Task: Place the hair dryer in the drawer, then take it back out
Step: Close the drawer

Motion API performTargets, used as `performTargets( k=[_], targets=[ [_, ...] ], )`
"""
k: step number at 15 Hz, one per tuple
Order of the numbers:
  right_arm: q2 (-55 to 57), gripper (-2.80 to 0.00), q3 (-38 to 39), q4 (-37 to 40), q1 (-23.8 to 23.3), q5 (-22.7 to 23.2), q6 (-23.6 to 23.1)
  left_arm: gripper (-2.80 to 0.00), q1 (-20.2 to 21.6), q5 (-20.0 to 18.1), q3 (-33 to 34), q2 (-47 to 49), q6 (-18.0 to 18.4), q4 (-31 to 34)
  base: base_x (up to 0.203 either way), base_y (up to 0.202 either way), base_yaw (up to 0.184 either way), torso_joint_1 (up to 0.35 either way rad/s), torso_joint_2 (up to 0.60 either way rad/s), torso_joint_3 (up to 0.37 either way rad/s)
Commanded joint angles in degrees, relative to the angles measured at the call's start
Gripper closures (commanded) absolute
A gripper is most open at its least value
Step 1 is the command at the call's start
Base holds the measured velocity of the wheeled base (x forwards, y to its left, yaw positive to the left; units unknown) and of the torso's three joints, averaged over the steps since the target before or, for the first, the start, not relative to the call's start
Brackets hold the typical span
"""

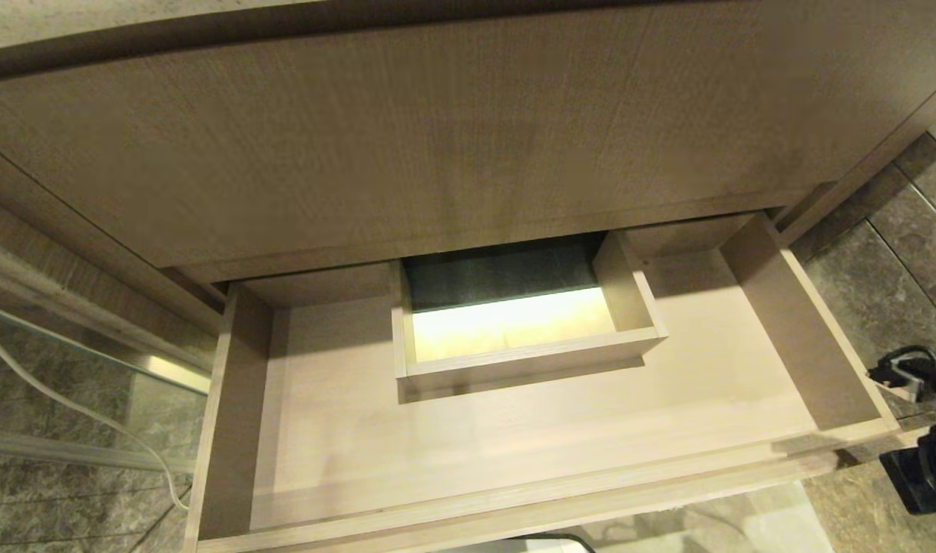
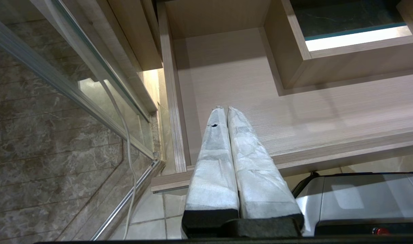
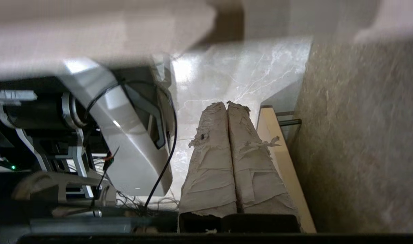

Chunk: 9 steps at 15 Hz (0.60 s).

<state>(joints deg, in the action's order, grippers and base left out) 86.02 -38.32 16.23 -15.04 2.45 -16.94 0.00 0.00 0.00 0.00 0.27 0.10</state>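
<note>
Hair dryer isn't visible in any view, so we can't say where it sits. Drawer (image 1: 514,445) is pulled out w/ a bare floor around the boxed cutout (image 1: 514,338) mid-back. Left gripper (image 2: 226,110) hangs over the drawer's front left corner, padded fingers pressed together, nothing between them. Right gripper (image 3: 226,105) is low, off the drawer's right end, pointing at pale floor tile (image 3: 226,78), fingers likewise pressed together and holding nothing. We judge we're at the fetch step or done. If fetching: find the dryer, spread the fingers, grip its slim handle.
</note>
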Motion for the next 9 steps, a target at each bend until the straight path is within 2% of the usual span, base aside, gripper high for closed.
performTargets(
  k=[1,5,8,9],
  targets=[
    [9.1,0.0,-5.5,0.7,-0.7,0.0,-0.4,0.0,0.0,0.0,0.1,0.0,0.0,0.0,0.0,0.0,0.0,0.0,0.0,0.0],
    [14.1,0.0,-9.7,4.5,-3.6,0.0,-7.0,0.0,0.0,0.0,0.1,0.0,0.0,0.0,0.0,0.0,0.0,0.0,0.0,0.0],
    [14.3,0.0,-10.6,7.9,-4.7,-0.2,-10.1,0.0,0.0,0.0,0.1,0.0,0.0,0.0,0.0,0.0,0.0,0.0,0.0,0.0],
    [14.3,0.0,-10.7,6.4,-4.7,-0.1,-10.2,0.0,0.0,0.0,0.0,0.0,0.0,0.0,0.0,0.0,0.0,0.0,0.0,0.0]
  ],
)
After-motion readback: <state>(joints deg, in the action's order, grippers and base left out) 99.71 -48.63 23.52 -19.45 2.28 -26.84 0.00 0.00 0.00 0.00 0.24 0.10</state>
